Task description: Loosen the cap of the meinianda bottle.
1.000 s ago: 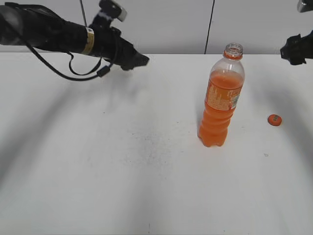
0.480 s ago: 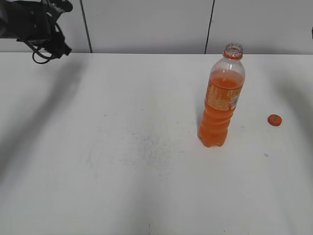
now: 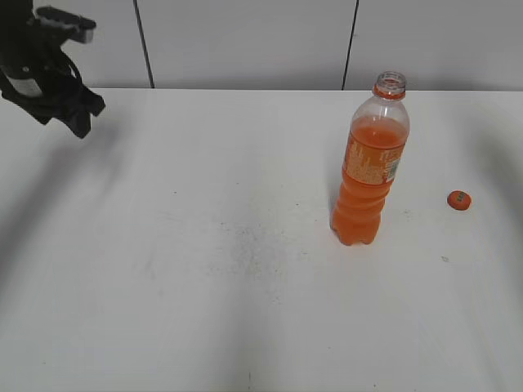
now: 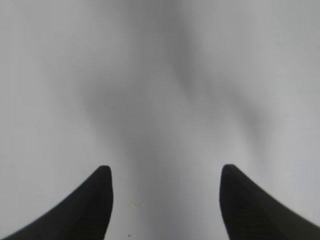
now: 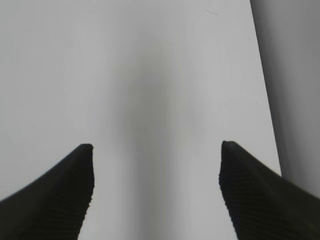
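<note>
The meinianda bottle (image 3: 369, 167) stands upright on the white table, right of centre, with orange drink inside and its mouth uncovered. The small orange cap (image 3: 459, 199) lies on the table to the bottle's right, apart from it. My left gripper (image 3: 78, 114) is at the far left back of the table, far from the bottle; in the left wrist view (image 4: 162, 172) its jaws are open and empty over bare table. My right gripper is out of the exterior view; in the right wrist view (image 5: 156, 150) its jaws are open and empty over bare table.
The white table (image 3: 204, 269) runs to a grey panelled wall (image 3: 245, 41) at the back. The right wrist view shows the table's back edge (image 5: 265, 100) with the grey wall beyond it.
My left arm has pulled back from the table's middle to the far left. My right gripper has left the exterior view at the right. The bottle and cap have not moved.
</note>
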Tool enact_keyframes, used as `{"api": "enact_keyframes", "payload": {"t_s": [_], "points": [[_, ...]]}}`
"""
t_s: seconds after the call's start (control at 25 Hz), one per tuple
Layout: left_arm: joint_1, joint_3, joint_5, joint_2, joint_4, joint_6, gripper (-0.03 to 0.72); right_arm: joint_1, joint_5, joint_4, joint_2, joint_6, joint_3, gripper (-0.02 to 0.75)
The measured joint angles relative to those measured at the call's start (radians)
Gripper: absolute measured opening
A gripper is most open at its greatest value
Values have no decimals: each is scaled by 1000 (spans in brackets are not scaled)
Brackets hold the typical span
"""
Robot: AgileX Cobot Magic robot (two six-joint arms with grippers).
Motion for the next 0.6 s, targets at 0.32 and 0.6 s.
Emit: {"api": "enact_keyframes", "payload": {"t_s": [0.32,0.6], "points": [[35,0,139,-238,-36,8,522,0,421,60,-5,-115,-282,586],[81,17,226,-444,-28,-35,580,0,443,116,-156,-155,-286,586]]}}
